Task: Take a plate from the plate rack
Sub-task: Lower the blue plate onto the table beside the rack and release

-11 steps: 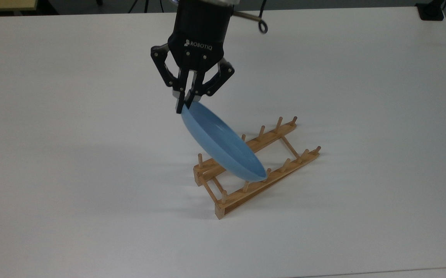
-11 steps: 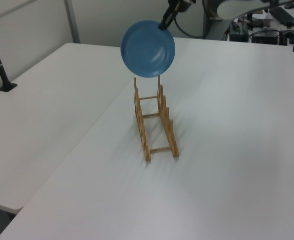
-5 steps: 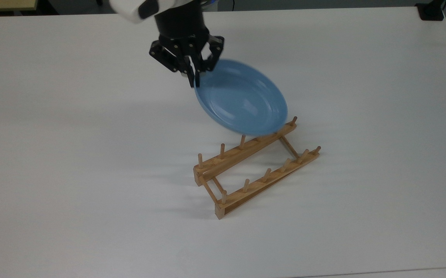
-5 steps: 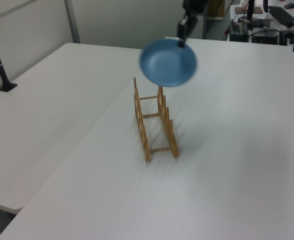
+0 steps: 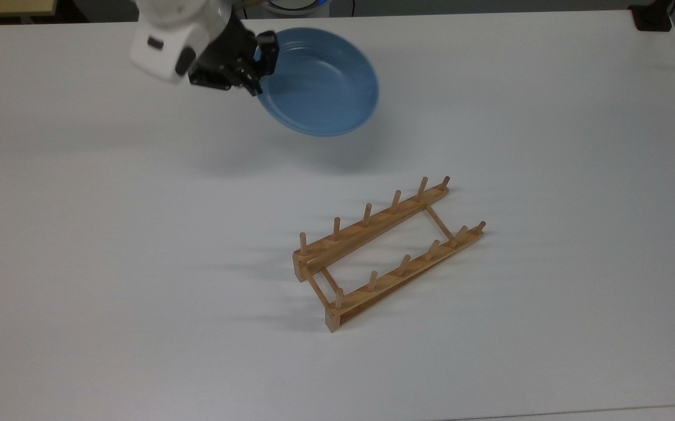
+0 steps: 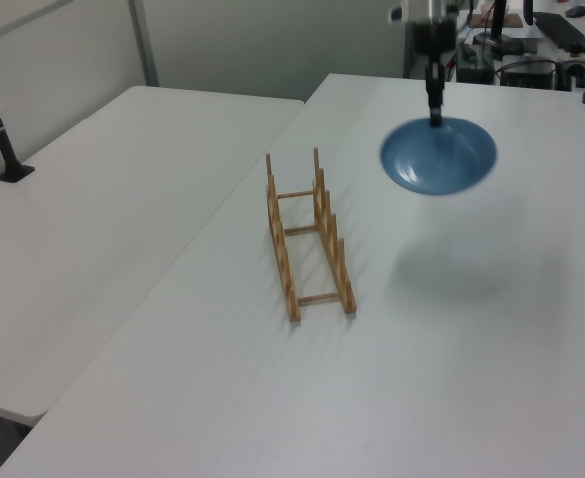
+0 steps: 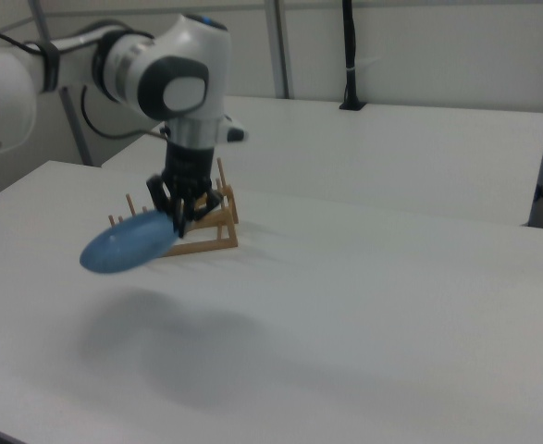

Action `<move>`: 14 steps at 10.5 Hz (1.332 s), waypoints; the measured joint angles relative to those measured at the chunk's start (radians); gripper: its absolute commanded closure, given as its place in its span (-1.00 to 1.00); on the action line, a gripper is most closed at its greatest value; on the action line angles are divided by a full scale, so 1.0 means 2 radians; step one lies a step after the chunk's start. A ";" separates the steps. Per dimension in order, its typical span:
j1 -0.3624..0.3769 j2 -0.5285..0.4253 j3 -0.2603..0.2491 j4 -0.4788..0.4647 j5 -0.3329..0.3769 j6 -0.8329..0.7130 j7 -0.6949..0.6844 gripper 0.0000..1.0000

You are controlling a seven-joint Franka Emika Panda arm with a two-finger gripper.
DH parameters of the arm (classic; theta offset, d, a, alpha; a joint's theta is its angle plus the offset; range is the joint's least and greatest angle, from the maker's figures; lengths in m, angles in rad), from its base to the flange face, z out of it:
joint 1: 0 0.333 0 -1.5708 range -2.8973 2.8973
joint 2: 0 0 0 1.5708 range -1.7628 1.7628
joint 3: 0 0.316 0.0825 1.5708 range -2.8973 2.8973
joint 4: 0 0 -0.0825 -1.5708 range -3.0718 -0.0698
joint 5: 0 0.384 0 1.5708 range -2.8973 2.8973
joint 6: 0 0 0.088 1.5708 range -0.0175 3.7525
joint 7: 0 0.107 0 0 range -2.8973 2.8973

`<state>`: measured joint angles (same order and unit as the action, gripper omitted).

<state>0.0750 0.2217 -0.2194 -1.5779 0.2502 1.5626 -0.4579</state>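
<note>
One light-blue plate [image 5: 322, 85] pinched at its rim by my fingers [image 5: 258, 58], closed on it, held tilted in the air near the top view's far edge of the white worktop [image 5: 80, 263], shadow underneath. Plate well apart from the wooden plate rack [image 5: 387, 251], which sits mid-worktop with all peg slots bare. Left view: plate [image 6: 438, 157] right of rack [image 6: 307, 234].
</note>
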 measured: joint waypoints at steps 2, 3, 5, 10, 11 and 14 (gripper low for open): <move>0.000 0.026 -0.005 -0.032 -0.031 0.016 -0.036 1.00; 0.000 0.040 -0.005 -0.045 -0.039 0.042 -0.042 1.00; 0.000 0.065 -0.005 -0.066 -0.066 0.079 -0.045 1.00; 0.001 0.082 -0.005 -0.077 -0.091 0.094 -0.050 -0.77; 0.001 0.082 -0.005 -0.077 -0.092 0.094 -0.050 -1.00; 0.001 0.074 -0.011 -0.075 -0.092 0.095 -0.041 -1.00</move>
<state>0.0769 0.3698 -0.2422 -1.7277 0.0664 1.7516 -0.5397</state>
